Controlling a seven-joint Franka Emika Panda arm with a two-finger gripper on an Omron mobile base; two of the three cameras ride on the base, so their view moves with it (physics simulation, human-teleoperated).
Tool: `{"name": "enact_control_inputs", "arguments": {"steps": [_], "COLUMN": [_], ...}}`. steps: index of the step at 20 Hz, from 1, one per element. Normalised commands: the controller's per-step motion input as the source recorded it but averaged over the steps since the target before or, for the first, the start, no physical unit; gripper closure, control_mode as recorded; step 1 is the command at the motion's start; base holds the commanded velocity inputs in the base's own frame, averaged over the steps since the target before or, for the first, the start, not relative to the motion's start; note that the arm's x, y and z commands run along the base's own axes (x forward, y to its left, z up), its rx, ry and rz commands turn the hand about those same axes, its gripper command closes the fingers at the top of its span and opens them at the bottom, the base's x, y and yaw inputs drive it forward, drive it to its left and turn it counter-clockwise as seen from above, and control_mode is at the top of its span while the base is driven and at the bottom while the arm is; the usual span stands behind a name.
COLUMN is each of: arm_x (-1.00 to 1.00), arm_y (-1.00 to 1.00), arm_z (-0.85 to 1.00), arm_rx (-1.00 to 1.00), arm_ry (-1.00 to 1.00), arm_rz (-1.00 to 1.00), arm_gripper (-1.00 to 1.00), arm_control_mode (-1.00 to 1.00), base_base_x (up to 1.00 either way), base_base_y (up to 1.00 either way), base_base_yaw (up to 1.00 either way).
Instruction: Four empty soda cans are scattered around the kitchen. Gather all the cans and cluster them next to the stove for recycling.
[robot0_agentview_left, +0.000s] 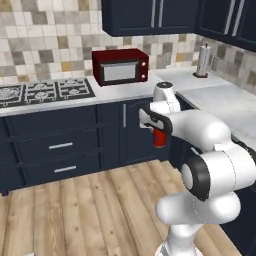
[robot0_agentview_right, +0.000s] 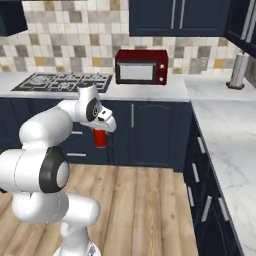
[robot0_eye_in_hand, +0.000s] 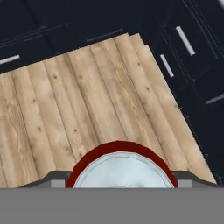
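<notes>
Left base view: gripper (robot0_agentview_left: 158, 131) clamped on red can (robot0_agentview_left: 159, 138), held mid-air over wood floor (robot0_agentview_left: 90, 210), before navy cabinets; stove (robot0_agentview_left: 45, 90) up left on counter.
Right base view: can (robot0_agentview_right: 100, 138) hangs upright below hand.
Hand view: can top (robot0_eye_in_hand: 122, 170) sits between fingertips, jaws part-spread around it.

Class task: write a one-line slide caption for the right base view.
Gripper holds a red soda can above the wood floor, facing the stove.

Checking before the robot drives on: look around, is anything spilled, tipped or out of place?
Nothing stands out. The red soda can hangs upright in the gripper above the wood floor; the stove and red microwave sit square.
</notes>
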Motion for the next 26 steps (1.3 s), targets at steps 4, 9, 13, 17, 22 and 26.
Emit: {"name": "enact_control_inputs", "arguments": {"steps": [4,9,13,17,22,26], "arm_x": [0.0,0.0,0.0,0.0,0.0,0.0], "arm_y": [0.0,0.0,0.0,0.0,0.0,0.0], "arm_z": [0.0,0.0,0.0,0.0,0.0,0.0], "arm_rx": [0.0,0.0,0.0,0.0,0.0,0.0], "arm_ry": [0.0,0.0,0.0,0.0,0.0,0.0], "arm_rz": [0.0,0.0,0.0,0.0,0.0,0.0], "arm_gripper": [1.0,1.0,1.0,1.0,1.0,1.0], "arm_control_mode": [1.0,1.0,1.0,1.0,1.0,1.0], "base_base_x": [0.75,0.75,0.75,0.7,0.68,0.56], "base_base_y": [0.0,-0.01,0.0,0.0,0.01,0.05], "base_base_yaw": [0.15,0.1,0.09,0.07,0.06,0.06]}}
